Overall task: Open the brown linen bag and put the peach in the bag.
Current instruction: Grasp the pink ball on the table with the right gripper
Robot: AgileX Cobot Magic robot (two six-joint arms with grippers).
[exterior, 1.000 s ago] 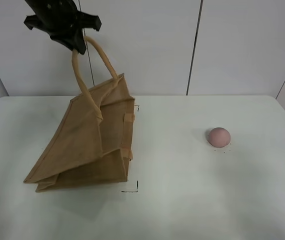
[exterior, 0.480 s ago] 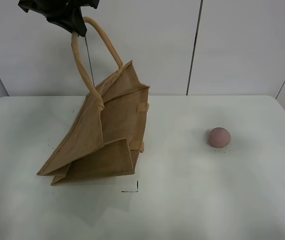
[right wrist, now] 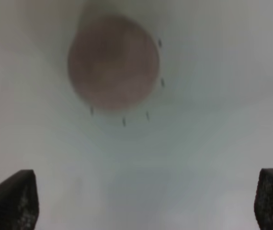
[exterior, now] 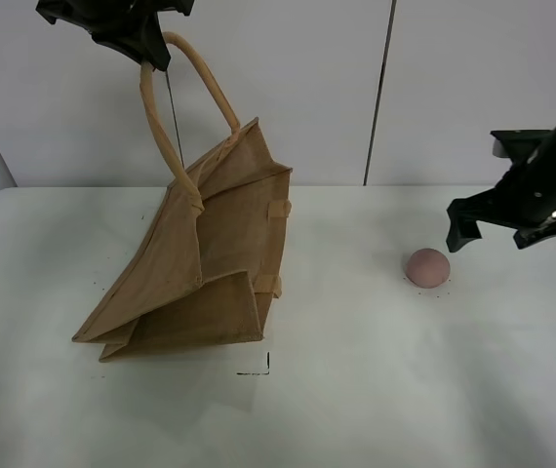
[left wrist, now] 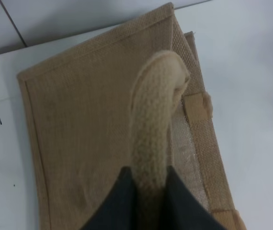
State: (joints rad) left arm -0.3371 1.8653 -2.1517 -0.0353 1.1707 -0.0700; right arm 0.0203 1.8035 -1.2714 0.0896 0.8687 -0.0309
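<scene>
White tabletop [exterior: 356, 409] ahead of me holds the brown linen bag [exterior: 210, 263] at left, leaning with its base down as my left gripper [exterior: 151, 57] clamps one handle [exterior: 200, 88] overhead, while at right my right gripper [exterior: 499, 230] hovers, jaws wide apart, near the peach [exterior: 426, 266].

Coarse woven cloth bag [exterior: 205, 258], rope-like woven handle [left wrist: 152, 124], matt peach [exterior: 427, 266], smooth table [exterior: 376, 380].

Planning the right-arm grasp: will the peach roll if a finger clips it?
Probably: the peach looks round and sits loose on the smooth flat table, nothing beside it. Its matte skin should grip fine. The right gripper is open, wider than the peach, so centring looks feasible.
</scene>
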